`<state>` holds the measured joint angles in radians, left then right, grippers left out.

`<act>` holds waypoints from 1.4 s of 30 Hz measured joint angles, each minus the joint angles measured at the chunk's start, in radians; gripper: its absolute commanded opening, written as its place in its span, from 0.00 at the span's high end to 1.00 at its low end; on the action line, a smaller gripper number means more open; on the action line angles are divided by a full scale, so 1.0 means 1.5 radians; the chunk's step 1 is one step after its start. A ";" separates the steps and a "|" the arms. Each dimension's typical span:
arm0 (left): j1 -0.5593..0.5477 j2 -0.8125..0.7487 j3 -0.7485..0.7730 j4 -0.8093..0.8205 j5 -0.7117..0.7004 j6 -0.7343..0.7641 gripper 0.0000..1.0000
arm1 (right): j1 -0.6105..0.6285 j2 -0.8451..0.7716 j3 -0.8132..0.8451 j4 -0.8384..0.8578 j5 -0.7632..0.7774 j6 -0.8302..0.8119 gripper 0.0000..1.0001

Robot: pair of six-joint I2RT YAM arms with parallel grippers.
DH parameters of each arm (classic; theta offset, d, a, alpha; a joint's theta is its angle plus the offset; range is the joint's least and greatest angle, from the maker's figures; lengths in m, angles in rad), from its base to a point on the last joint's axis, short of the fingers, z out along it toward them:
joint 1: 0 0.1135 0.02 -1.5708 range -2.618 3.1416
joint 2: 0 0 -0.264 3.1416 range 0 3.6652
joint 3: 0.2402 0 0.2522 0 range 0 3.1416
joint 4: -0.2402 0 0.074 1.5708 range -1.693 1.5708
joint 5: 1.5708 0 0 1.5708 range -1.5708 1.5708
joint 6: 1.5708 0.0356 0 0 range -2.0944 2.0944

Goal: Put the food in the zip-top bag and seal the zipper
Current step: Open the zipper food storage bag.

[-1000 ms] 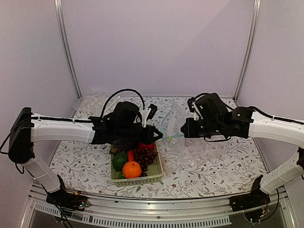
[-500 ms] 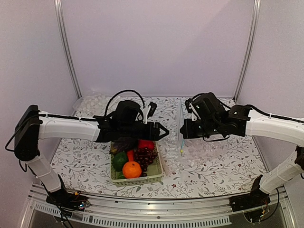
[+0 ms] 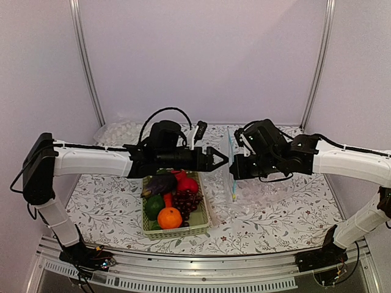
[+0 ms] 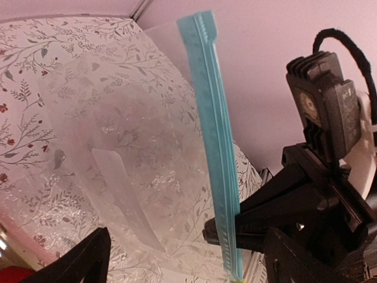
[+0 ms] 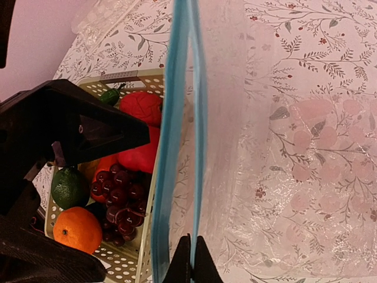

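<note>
My right gripper point(image 3: 233, 173) is shut on one lip of the light-blue zipper point(image 5: 197, 118) and holds the clear zip-top bag point(image 3: 256, 194) upright above the table. The other zipper lip point(image 5: 168, 147) stands a little apart, so the mouth gapes slightly. My left gripper point(image 3: 222, 160) is open just left of the mouth. In its wrist view the fingers point(image 4: 82, 259) straddle the bag point(image 4: 118, 147) and zipper point(image 4: 212, 147) without touching. The food lies in the green basket point(image 3: 178, 232): eggplant point(image 3: 160, 183), orange point(image 3: 169, 217), grapes point(image 3: 185, 201), red fruit point(image 3: 188, 184), green vegetable point(image 3: 154, 205).
A bubbly plastic sheet point(image 3: 119, 131) lies at the table's back left corner. Metal frame posts point(image 3: 85, 67) rise at both back corners. The basket stands directly below the left arm, just left of the hanging bag.
My left gripper has opened and reached right, from above the basket to the bag's mouth. The left gripper has let go of the bag, so the zipper stands upright.
</note>
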<state>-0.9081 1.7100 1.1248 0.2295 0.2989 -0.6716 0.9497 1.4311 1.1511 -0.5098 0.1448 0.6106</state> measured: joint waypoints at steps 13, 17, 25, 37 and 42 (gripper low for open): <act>-0.006 0.062 0.089 -0.060 -0.023 0.019 0.16 | 0.009 0.000 0.004 -0.005 0.003 -0.005 1.00; -0.009 0.064 0.100 -0.100 -0.057 0.029 0.23 | 0.011 0.003 0.011 -0.012 0.011 -0.007 1.00; -0.010 0.064 0.097 -0.169 -0.113 0.040 0.62 | 0.013 0.005 0.014 -0.024 0.031 -0.007 1.00; -0.013 0.056 0.081 -0.198 -0.157 0.030 0.99 | 0.020 0.007 0.018 -0.068 0.133 0.017 1.00; -0.013 0.051 0.081 -0.238 -0.202 0.048 0.98 | 0.021 0.005 0.029 -0.085 0.163 0.022 1.00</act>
<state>-0.9283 1.7870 1.2461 -0.1268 -0.0040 -0.5999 0.9817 1.4391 1.1950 -0.6380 0.3885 0.6437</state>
